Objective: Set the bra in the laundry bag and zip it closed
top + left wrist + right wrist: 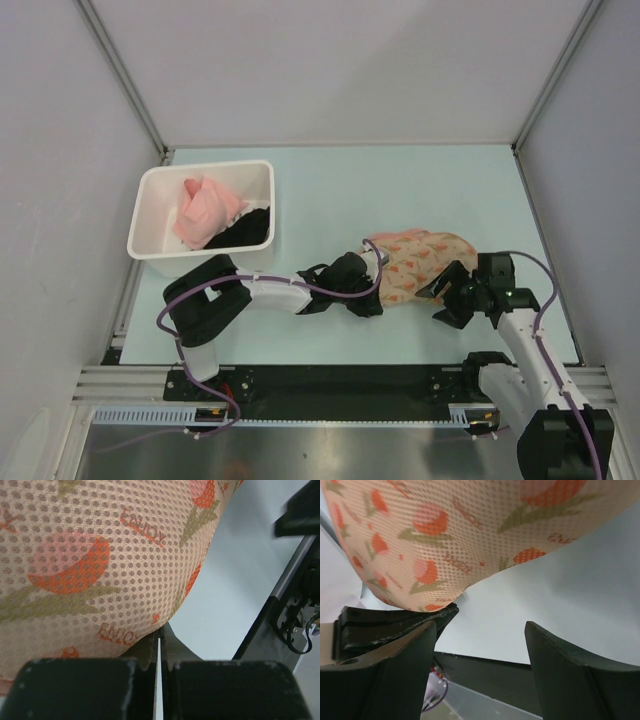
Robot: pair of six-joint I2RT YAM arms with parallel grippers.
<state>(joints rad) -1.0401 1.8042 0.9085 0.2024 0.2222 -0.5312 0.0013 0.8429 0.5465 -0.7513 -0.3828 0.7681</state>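
Handling: judged laundry bag (425, 258) light, floppy mesh, best pinched at rim; found left gripper (159, 635) apparently nipped onto rim at its tips, right gripper (480, 630) gaping empty, bag just ahead.

This is looking like a robotics lab test cell. Plain grey panels (330, 60) are walling in a pale mint surface (400, 190) along its far and side edges. Metal struts (120, 75) are framing its corners. At its near edge a cabled left arm (270, 290) and right arm (530, 350) are sitting bolted to a black base plate (340, 380).
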